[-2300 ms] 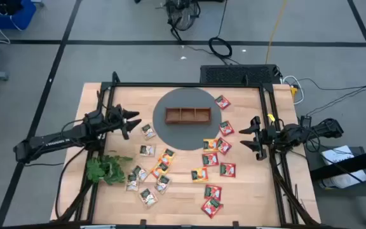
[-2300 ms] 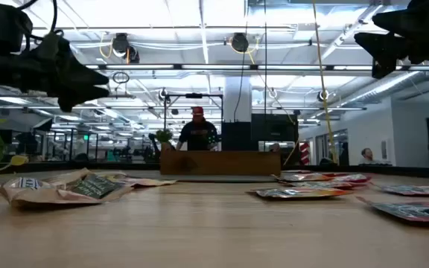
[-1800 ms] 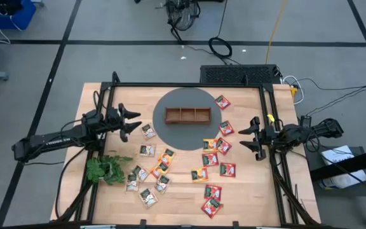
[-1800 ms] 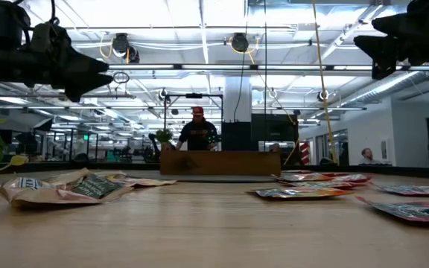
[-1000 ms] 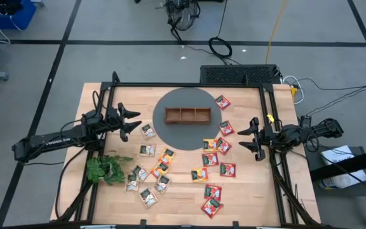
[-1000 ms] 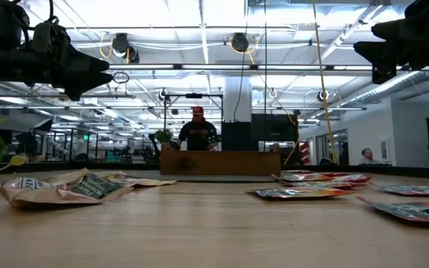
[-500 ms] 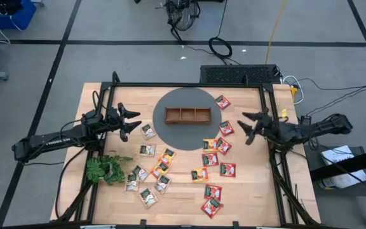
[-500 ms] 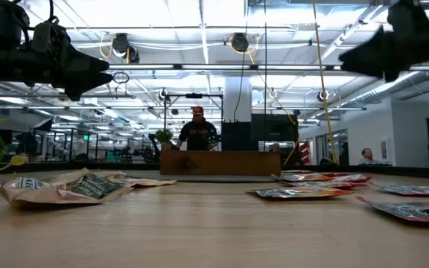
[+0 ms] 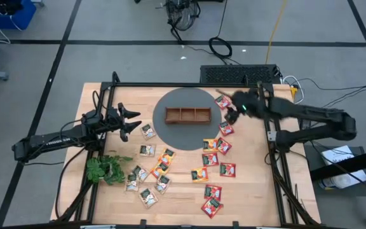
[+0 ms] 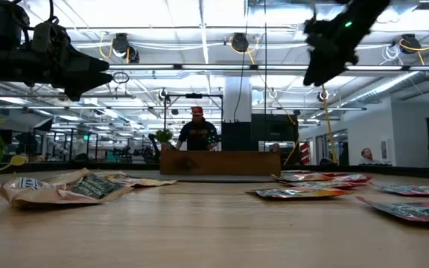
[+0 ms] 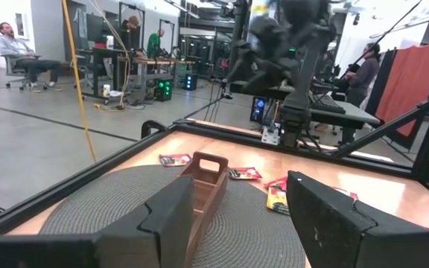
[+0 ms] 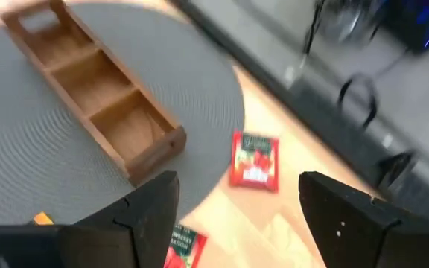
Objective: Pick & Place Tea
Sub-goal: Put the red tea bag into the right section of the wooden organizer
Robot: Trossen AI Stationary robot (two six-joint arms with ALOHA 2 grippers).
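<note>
Table (image 9: 246,191): right claw (image 9: 237,105) open above red sachet (image 12: 255,160).

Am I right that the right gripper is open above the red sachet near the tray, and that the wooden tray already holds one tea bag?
Not quite: the wooden tray is empty; the right wrist view shows all three compartments bare. The rest stands: the right gripper is open above the red sachet lying beside the tray.
</note>
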